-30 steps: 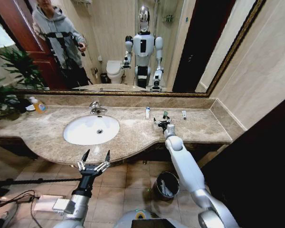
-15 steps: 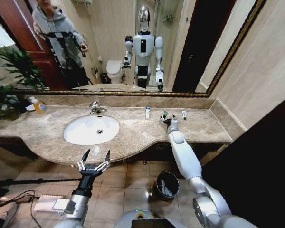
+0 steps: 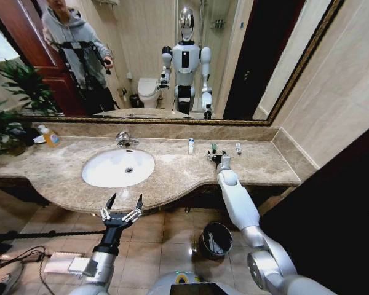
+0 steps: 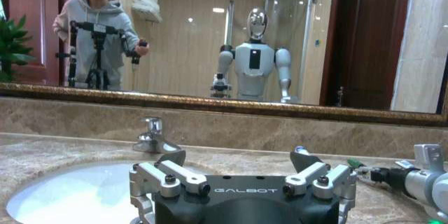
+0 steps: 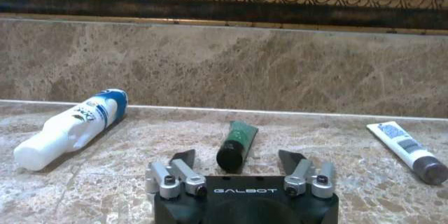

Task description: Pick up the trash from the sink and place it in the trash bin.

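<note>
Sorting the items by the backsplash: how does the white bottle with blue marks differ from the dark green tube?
The white bottle is thicker and longer; the dark green tube is slim. The bottle lies off to one side of the open right gripper, angled; the tube lies between its fingers. Both lie flat on the marble countertop.

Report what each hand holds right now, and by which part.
Nothing. The right hand is open, its fingers either side of the dark green tube; the left hand is open and empty.

On the bench [image 3: 172,175], 3 pieces of trash [image 5: 236,144] lie right of the sink [image 3: 118,167], along the back wall. The trash bin [image 3: 214,239] stands on the floor below the bench's front edge.
</note>
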